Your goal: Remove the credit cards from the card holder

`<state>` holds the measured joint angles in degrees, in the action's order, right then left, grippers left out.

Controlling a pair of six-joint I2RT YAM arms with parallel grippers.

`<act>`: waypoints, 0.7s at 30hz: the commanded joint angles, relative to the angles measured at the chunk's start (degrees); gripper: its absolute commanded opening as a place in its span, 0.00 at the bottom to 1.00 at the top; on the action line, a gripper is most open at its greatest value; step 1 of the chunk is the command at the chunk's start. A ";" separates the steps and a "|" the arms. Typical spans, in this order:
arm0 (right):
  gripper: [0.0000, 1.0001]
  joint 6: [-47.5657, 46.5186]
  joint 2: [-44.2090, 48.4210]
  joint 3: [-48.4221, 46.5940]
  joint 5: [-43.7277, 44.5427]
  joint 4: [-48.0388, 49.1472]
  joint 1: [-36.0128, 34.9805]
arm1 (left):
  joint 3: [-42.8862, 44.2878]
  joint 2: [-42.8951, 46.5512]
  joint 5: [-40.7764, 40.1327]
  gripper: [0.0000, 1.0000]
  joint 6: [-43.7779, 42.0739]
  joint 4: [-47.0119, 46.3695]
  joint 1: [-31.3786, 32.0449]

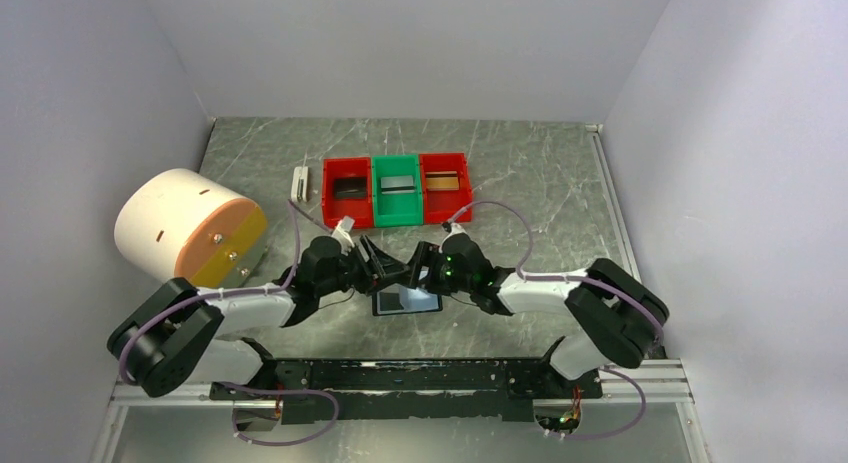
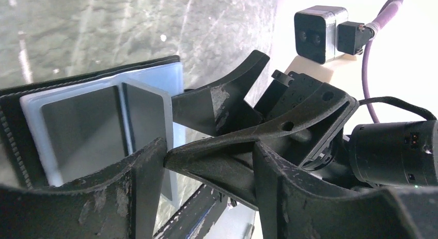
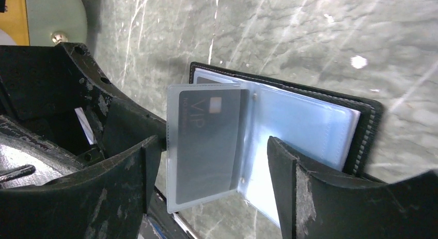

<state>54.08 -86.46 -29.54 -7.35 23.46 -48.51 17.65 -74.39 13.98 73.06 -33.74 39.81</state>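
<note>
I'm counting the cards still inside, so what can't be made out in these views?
- Top view: the card holder lies partly under the left end effector and right end effector; its pockets are too small to read.
- Right wrist view: the raised grey card hides the pockets behind it; the fingers cover the holder's near edge.
- Left wrist view: the fingers block the clear sleeve's lower part.

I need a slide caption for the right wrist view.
Right gripper's fingers flank a raised clear sleeve holding a dark VIP card in the open card holder.
</note>
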 commanded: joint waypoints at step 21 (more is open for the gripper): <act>0.39 -5.58 21.57 1.89 12.81 -18.19 -1.56 | 15.62 -2.06 -8.38 0.70 -14.09 27.13 1.28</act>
<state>50.65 -60.64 -24.16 6.79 7.44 -49.95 30.48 -77.82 12.05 64.07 -19.18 40.93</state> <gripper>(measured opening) 0.442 0.701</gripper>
